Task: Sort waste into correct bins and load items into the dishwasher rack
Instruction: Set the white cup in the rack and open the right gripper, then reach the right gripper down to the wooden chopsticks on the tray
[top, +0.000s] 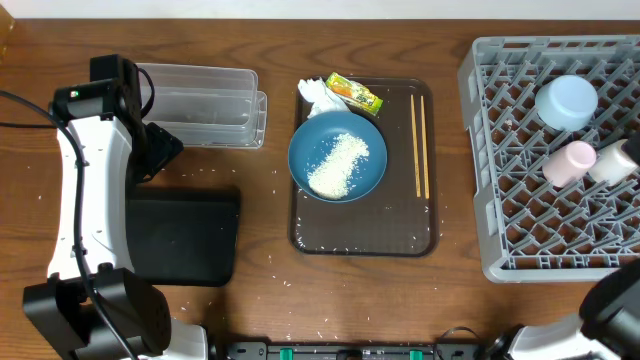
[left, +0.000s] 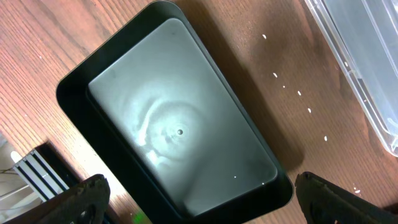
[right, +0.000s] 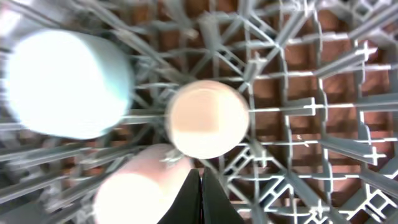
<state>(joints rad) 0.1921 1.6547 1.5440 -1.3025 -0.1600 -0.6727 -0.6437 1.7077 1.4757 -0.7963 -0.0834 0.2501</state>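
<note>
Left gripper (left: 200, 202) hangs wide open right over the black tray (left: 217, 112), nothing in it. Right gripper (right: 200, 196) is clamped shut on nothing, above the dishwasher rack (top: 500, 200), where the light blue bowl (top: 566, 101), pink cup (top: 568, 163) and white cup (top: 612, 160) sit. The blue plate (top: 303, 150) with the rice (top: 338, 163), the napkin (top: 318, 95), the wrapper (top: 355, 95) and the chopsticks (top: 421, 145) are on the brown tray (top: 400, 230). The clear tub (top: 205, 105) is near the black tray.

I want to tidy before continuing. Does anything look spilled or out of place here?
Yes. Loose rice grains are scattered on the bare table between the black tray and the clear tub, away from the main pile on the blue plate.
</note>
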